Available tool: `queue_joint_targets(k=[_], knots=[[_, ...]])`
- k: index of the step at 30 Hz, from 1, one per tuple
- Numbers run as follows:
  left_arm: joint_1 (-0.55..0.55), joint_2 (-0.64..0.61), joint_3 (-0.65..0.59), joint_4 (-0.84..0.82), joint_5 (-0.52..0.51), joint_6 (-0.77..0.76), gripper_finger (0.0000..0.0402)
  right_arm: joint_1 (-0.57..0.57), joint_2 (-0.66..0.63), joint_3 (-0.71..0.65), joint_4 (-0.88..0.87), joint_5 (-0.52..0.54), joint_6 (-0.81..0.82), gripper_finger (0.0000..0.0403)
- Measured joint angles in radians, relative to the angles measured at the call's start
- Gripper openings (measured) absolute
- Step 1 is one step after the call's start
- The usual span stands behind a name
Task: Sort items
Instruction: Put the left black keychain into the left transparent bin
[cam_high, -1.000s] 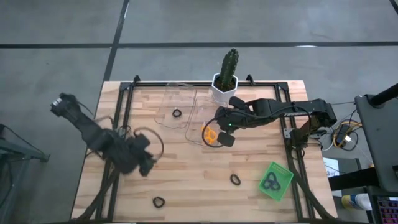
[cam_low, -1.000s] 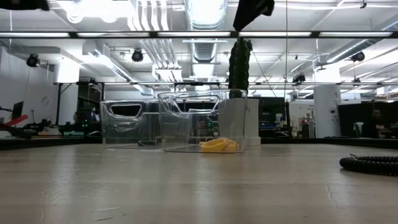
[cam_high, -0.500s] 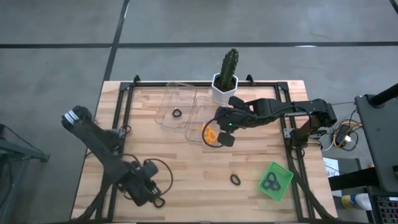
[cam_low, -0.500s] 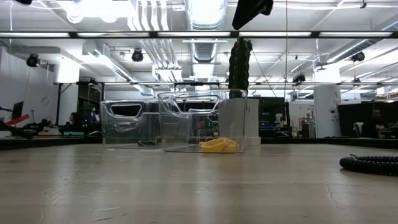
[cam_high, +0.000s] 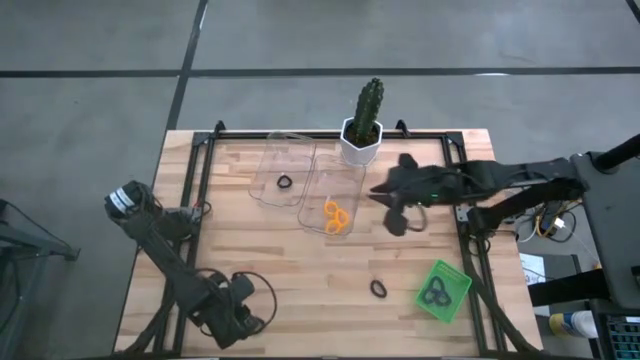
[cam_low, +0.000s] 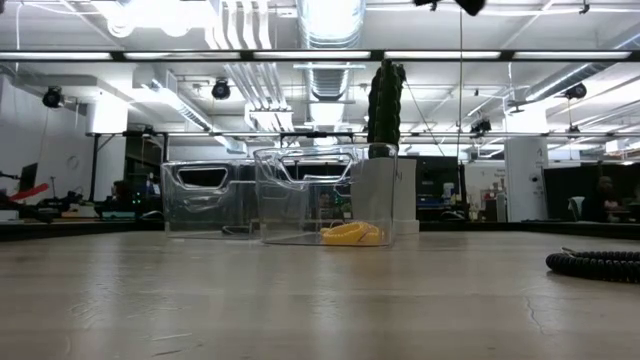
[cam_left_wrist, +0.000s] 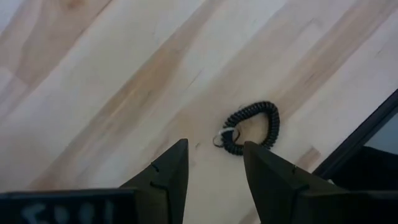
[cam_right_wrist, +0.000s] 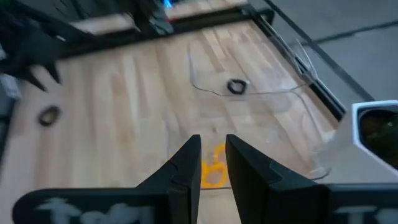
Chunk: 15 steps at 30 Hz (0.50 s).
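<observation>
Orange loops (cam_high: 337, 217) glow inside a clear plastic tray (cam_high: 348, 177) on the pale, streaked wooden table (cam_high: 300, 280); a black loop (cam_high: 284, 182) lies in the neighbouring clear tray (cam_high: 270, 160), more black loops (cam_high: 434, 292) fill a green square tray (cam_high: 455, 280), and a green cactus (cam_high: 368, 103) in its white pot (cam_high: 358, 149) stands behind the clear trays.

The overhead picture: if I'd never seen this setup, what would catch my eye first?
Probably the green cactus in a white pot at the table's far edge, then the bright orange loops in a clear plastic tray just in front of it. Next, the two dark arms: the right gripper hangs beside that tray, empty, while the left gripper sits open at the near-left edge, over a black coiled loop.
</observation>
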Motion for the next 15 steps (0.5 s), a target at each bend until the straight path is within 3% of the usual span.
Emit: queue_joint_targets(k=[8,15], knots=[[-0.019,0.0,0.0,0.052,0.0,-0.058,0.0146,0.099,-0.292,-0.352,0.382,-0.027,0.019,0.0068],[-0.023,0.035,0.0,0.072,0.001,-0.068,0.0146,0.157,-0.412,-0.607,0.651,-0.158,0.072,0.0068]])
